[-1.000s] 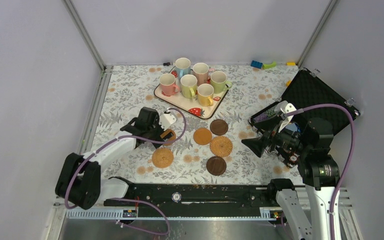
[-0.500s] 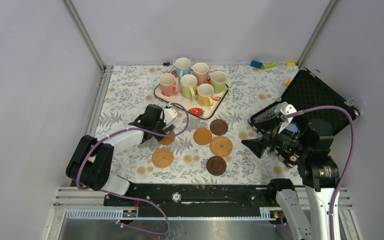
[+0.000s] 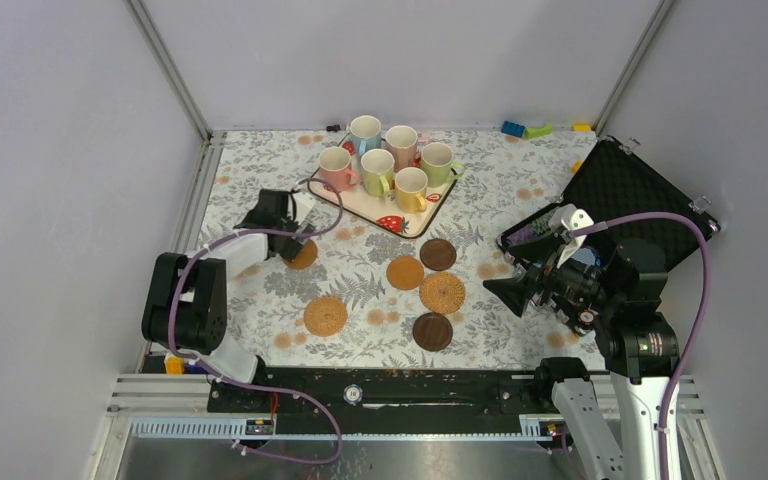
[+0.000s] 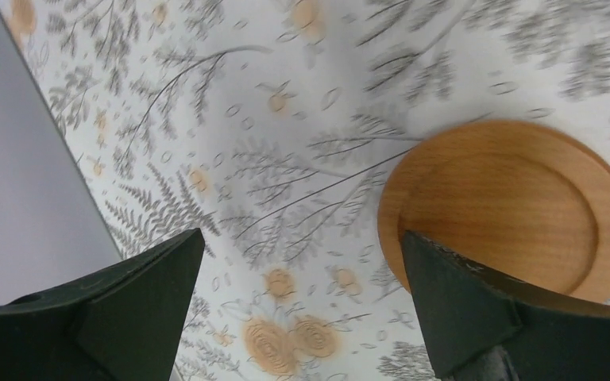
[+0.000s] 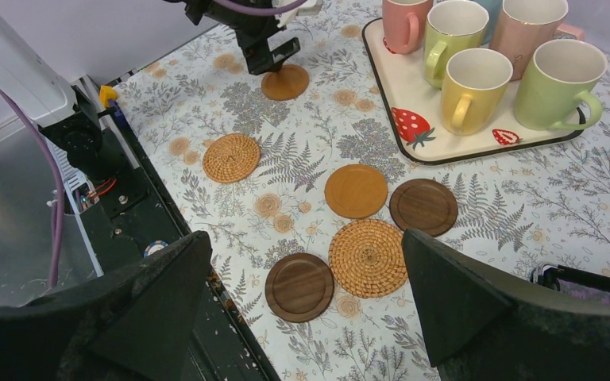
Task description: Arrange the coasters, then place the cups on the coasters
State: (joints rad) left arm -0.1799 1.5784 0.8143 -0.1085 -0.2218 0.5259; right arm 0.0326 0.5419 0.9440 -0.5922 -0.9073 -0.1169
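Six coasters lie on the floral cloth. A smooth tan coaster [image 3: 303, 255] sits apart at the left, and my left gripper [image 3: 287, 232], open, pushes it along with a finger on its far left edge. In the left wrist view this tan coaster [image 4: 516, 206] lies to the right, with the right finger [image 4: 461, 302] overlapping its rim. The left gripper [image 4: 302, 238] holds nothing. A woven coaster [image 3: 325, 315] lies nearer me. Another tan [image 3: 405, 272], two dark brown [image 3: 438, 254] [image 3: 432, 331] and a woven one [image 3: 442, 292] cluster at the centre. Several pastel cups [image 3: 378, 170] stand on the strawberry tray [image 3: 415, 225]. My right gripper [image 3: 495, 292] hangs open and empty, right of the cluster.
An open black case [image 3: 625, 190] lies at the right, behind my right arm. Toy bricks [image 3: 525, 128] sit by the back wall. A striped poker chip [image 5: 156, 248] rests on the black rail at the near edge. The metal frame rail [image 3: 200, 200] borders the cloth on the left.
My left gripper has swung left and away, and the tan coaster has slid that way with it, farther from the central group. The right arm has not moved.
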